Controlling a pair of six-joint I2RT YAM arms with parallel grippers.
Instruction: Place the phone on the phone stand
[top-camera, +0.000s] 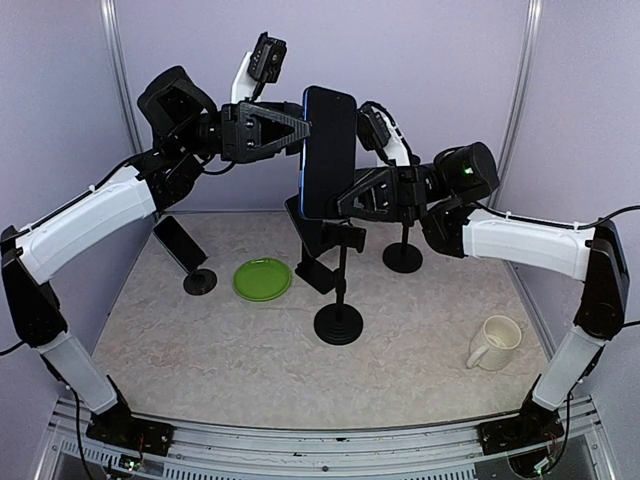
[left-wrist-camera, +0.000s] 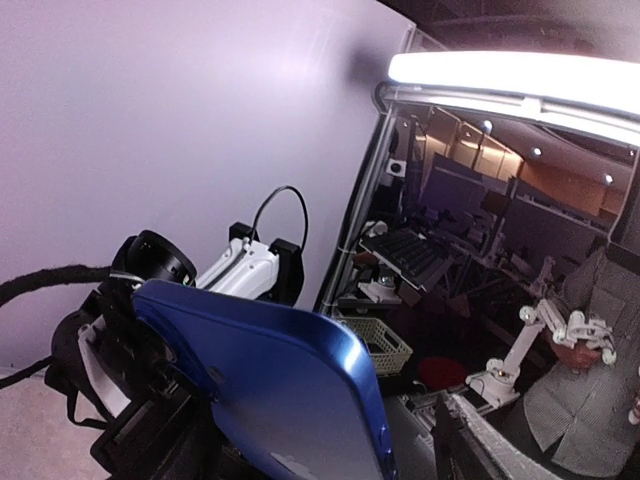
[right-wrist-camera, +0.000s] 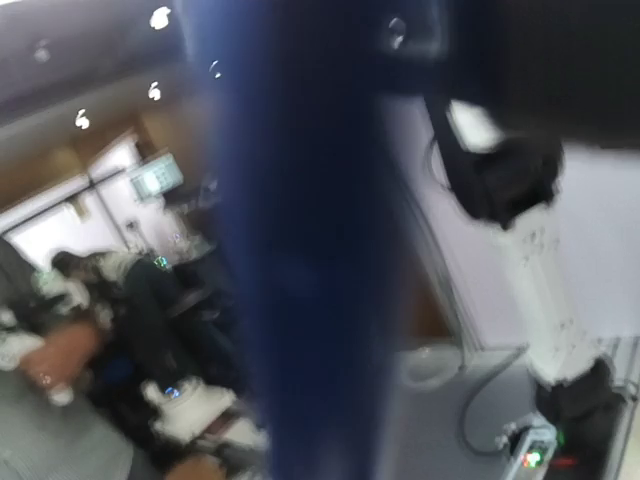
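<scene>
1. Phone is up in the air, upright, with its long side vertical, over the middle of the worktop. It is not on the stand.
2. My left jaws are on its upper left edge, spread wide. They look open around the edge, not gripping it, judged from the top view. In the left wrist view the blue back fills the lower frame.
3. My right jaws are clenched on the lower part of the phone, coming in from the right. The right wrist view shows only a blurred blue edge right at the lens, so I can't see the exact contact.
4. So only my right arm has the phone.
5. The stand is directly below the phone, with its round base on the worktop, its pole upright and its cradle empty. There is a clear gap between the phone's bottom edge and the cradle.
6. Done: the phone is lifted and roughly lined up above the stand.
7. Left: the phone is probably lowered and tilted into the cradle and released.
8. Nearby are the plate, the mug and a second phone on its own small mount on the left. None of them are involved.
</scene>
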